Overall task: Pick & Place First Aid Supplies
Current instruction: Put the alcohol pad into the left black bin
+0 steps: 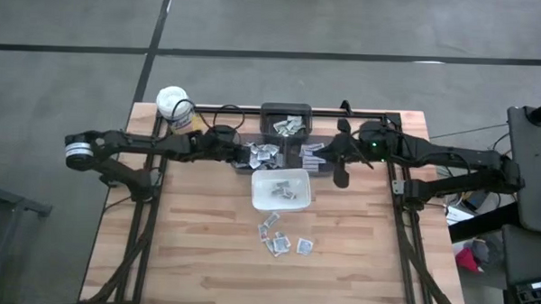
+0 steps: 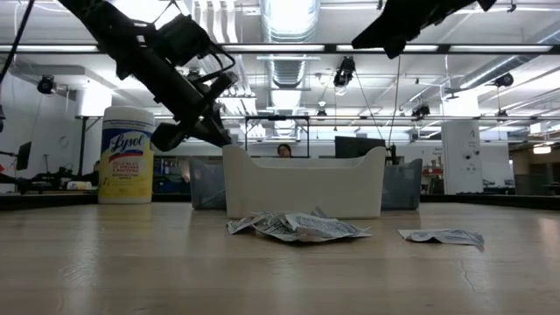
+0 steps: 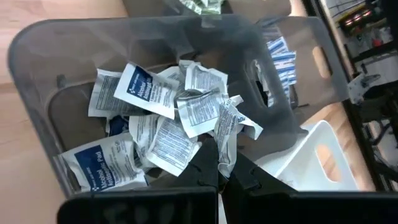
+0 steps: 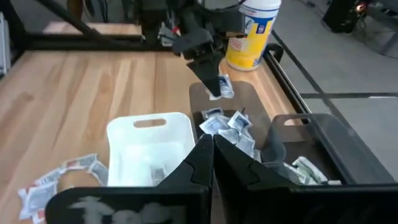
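The left claw [image 3: 219,163] hangs over a grey bin [image 3: 37,74] and pinches a single packet [image 3: 227,134] between its closed fingers; the packet dangles above the heap of packets in the bin [image 3: 155,115]. From the right wrist, the same claw [image 4: 214,84] shows the packet [image 4: 222,87] lifted clear of the pile. From above, this bin [image 1: 263,155] sits just at 12 o'clock of the white dish [image 1: 281,190], with a second grey bin [image 1: 286,125] further towards 12 o'clock, also holding packets.

The right claw [image 4: 211,149] is clamped shut with nothing between its fingers; it hovers at 1 o'clock of the dish, raised off the bench [image 1: 195,249].

A few packets lie inside the dish [image 1: 287,192]. More loose packets [image 1: 281,238] lie scattered on the bench at 6 o'clock of the dish; level across the bench they show as a flat heap [image 2: 297,227] in front of it. A yellow canister [image 1: 175,105] stands at the bench's 11 o'clock corner.
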Available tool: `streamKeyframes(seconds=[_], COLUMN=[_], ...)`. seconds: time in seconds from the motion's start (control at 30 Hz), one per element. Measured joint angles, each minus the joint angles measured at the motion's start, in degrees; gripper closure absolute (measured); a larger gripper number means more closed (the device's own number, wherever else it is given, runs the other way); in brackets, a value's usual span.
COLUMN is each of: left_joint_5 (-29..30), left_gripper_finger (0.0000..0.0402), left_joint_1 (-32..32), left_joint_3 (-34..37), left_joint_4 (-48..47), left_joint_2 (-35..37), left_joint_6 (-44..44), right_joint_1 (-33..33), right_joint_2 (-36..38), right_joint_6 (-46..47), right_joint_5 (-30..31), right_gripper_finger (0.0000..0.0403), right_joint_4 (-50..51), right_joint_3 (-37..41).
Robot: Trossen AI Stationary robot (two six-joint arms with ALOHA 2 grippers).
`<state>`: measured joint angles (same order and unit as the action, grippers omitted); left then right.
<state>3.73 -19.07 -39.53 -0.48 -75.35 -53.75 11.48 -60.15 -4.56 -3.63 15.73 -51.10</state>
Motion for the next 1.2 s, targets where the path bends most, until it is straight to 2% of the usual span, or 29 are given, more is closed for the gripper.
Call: streamKeyframes(seconds=[0.2,0.53,0.73,1.07,1.2], left_joint_5=[-0.9,-1.73,-3.26,-3.46,-3.48], left_gripper_finger=[0.0401,0.0401,0.0401,0.04,0.0372], left_joint_1=[0.0,-1.36,-2.6,-2.62,-2.6], left_joint_3=[-7.71,-20.16,-22.22,-22.25,-22.23], left_joint_4=[-9.24,-20.43,-22.94,-22.72,-22.72], left_joint_2=[-6.98,-15.28,-18.59,-18.84,-18.84], left_joint_6=[1.58,7.43,8.34,10.85,11.94], right_joint_1=[-0.05,-0.05,-0.05,-0.05,-0.05], right_joint_2=[4.2,5.35,5.32,5.32,5.32], right_joint_6=[3.24,5.71,5.69,5.62,5.47], right_joint_5=[-0.01,0.03,0.08,0.08,0.08], right_gripper_finger=[0.0394,0.0394,0.0394,0.0394,0.0394], right_joint_4=[-5.94,-5.83,-5.71,-5.59,-5.18], right_joint_3=[4.91,6.46,6.46,6.46,6.46])
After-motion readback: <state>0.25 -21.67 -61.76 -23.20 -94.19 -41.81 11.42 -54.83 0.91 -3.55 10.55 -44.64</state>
